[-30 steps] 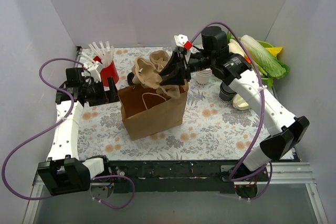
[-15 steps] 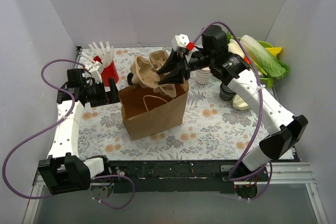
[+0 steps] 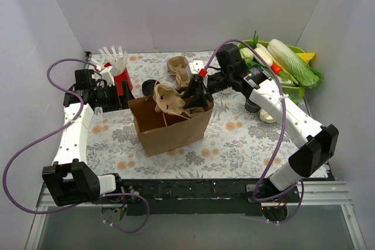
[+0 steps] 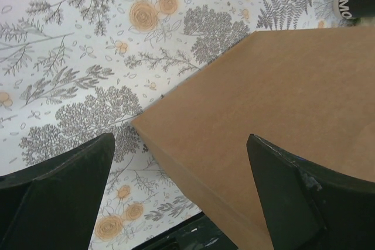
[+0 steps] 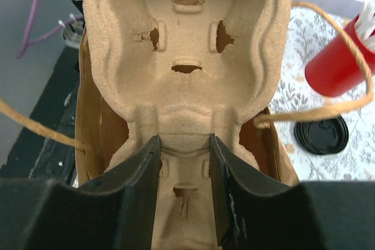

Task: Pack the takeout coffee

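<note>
A tan pulp carrier [image 3: 167, 99] [image 5: 187, 39] hangs tilted at the mouth of the brown paper bag [image 3: 170, 127], its lower end inside the opening. My right gripper [image 3: 193, 95] [image 5: 184, 144] is shut on the carrier's middle ridge. Behind the bag a second carrier [image 3: 179, 65] lies on the table, and a loose black lid [image 3: 149, 86] [image 5: 321, 134] lies near it. The coffee cup itself is partly hidden behind my right arm. My left gripper [image 3: 120, 96] [image 4: 179, 168] is open at the bag's left side, and the bag's corner [image 4: 263, 103] lies between its fingers without touching them.
A red cup of white straws [image 3: 121, 77] [image 5: 334, 65] stands at the back left, close to my left gripper. A green bowl of vegetables [image 3: 287, 62] fills the back right corner. A dark and white stack of cup parts [image 3: 258, 108] sits under my right forearm.
My right gripper has come down and forward with the carrier, from above the bag to its mouth. My left gripper has shifted slightly towards the bag.
</note>
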`<state>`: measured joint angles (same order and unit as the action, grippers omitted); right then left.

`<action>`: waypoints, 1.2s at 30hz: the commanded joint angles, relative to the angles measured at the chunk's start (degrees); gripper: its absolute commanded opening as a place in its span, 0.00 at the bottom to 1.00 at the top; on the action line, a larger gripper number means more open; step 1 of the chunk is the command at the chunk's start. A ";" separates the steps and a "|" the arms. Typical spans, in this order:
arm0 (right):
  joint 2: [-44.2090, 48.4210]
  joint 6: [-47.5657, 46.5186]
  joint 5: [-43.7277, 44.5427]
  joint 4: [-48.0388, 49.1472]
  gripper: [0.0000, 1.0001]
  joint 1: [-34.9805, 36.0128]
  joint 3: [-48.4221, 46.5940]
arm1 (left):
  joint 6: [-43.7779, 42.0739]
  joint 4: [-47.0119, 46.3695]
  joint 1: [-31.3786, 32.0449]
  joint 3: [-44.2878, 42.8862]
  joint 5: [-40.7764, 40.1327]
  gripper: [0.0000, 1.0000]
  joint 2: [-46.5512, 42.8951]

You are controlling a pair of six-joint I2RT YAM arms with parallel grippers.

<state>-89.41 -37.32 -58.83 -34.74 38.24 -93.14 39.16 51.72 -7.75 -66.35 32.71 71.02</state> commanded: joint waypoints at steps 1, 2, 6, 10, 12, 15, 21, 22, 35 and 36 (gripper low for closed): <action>2.74 -9.43 8.00 -10.24 0.01 -0.01 -1.41 | -1.01 -2.76 0.10 -3.43 4.72 0.97 1.92; 2.75 -11.35 9.42 -14.17 0.01 -0.01 -2.21 | -0.75 -3.55 0.10 -3.70 5.52 0.97 2.88; 3.36 -14.88 16.19 -23.16 0.01 0.17 -6.52 | 2.58 -6.02 0.10 -4.14 11.05 0.97 4.21; 3.89 -19.01 22.43 -32.65 0.01 0.26 -9.16 | 7.33 -8.48 0.63 -4.58 16.41 0.96 5.96; 3.98 -20.76 24.02 -37.82 0.01 0.35 -10.04 | 8.83 -9.27 1.07 -5.89 17.91 0.97 7.45; 5.72 -19.29 27.97 -40.23 0.01 0.34 -10.66 | 9.27 -9.36 1.77 -8.79 18.35 0.96 9.47; 12.75 -21.57 36.67 -40.23 0.01 0.61 -3.91 | 11.03 -10.68 2.21 -12.40 19.06 0.96 12.38; 13.03 -21.74 37.90 -40.32 0.01 0.61 -3.02 | 11.12 -11.03 2.21 -12.40 19.15 0.96 12.47; 0.64 -10.75 37.82 -40.32 0.01 2.98 -8.82 | 11.29 -12.79 2.56 -12.05 18.62 0.95 13.61; 0.64 -10.76 37.74 -40.23 0.01 3.16 -7.77 | 11.21 -12.79 2.56 -11.96 18.62 0.95 13.35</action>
<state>-90.13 -49.89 -21.21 -74.43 40.97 -101.95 50.59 39.97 -5.43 -76.86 50.24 85.34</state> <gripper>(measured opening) 0.426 0.957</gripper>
